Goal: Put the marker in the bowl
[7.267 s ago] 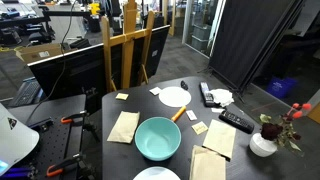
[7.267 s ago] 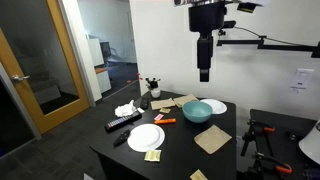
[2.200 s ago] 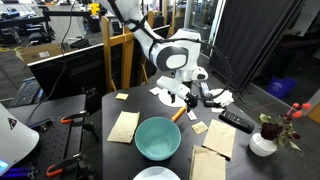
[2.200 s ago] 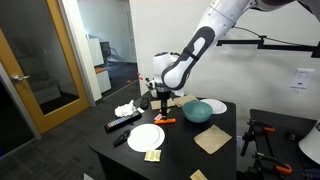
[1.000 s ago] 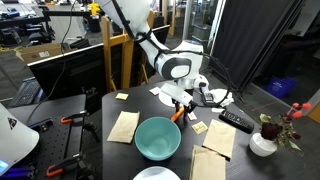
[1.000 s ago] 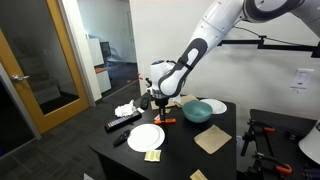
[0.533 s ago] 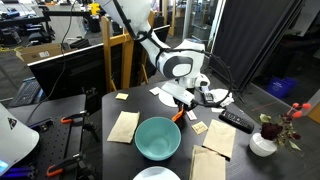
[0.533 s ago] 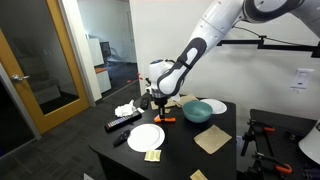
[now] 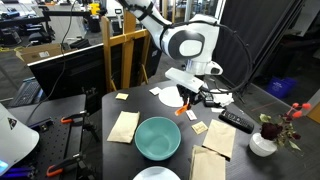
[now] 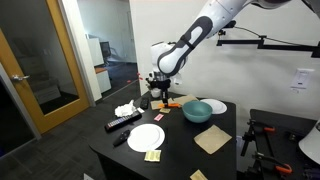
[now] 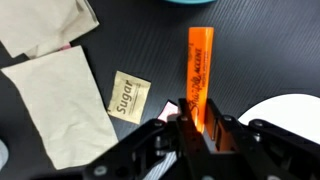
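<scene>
The orange marker (image 11: pixel 200 65) is clamped at its lower end between the black fingers of my gripper (image 11: pixel 198 125), which is shut on it. In both exterior views the gripper (image 9: pixel 188 102) (image 10: pixel 161 99) hangs a little above the black table with the marker (image 9: pixel 183 110) (image 10: pixel 171 106) sticking out of it. The teal bowl (image 9: pixel 158 138) (image 10: pixel 197 110) stands on the table close beside the gripper. Only a sliver of the bowl's rim (image 11: pixel 190 2) shows at the top edge of the wrist view.
Under the gripper lie a sugar packet (image 11: pixel 127 95), beige napkins (image 11: pixel 55 110) and a white disc (image 11: pixel 285 112). Black remotes (image 9: pixel 237 121) (image 9: pixel 206 94), a white plate (image 10: pixel 146 137), a flower vase (image 9: pixel 264 140) and a wooden easel (image 9: pixel 125 50) surround the work area.
The gripper has closed on the marker and lifted it off the table. The arm now stands higher than one second ago.
</scene>
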Robot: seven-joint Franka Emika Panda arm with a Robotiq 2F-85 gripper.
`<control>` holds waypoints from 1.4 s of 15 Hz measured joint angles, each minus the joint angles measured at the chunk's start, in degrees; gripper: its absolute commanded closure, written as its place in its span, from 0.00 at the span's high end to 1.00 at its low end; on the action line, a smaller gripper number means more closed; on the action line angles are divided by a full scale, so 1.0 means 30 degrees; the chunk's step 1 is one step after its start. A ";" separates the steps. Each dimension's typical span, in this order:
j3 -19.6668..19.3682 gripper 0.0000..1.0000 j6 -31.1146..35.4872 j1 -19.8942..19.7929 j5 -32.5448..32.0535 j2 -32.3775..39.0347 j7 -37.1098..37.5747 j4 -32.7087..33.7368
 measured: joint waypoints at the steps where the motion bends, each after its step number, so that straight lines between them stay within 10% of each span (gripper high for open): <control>1: -0.0002 0.05 -0.0337 -0.0178 0.0089 -0.0584 0.0000 -0.0226; 21: -0.1429 0.05 0.0019 -0.0296 0.0190 -1.0926 0.6144 -1.1797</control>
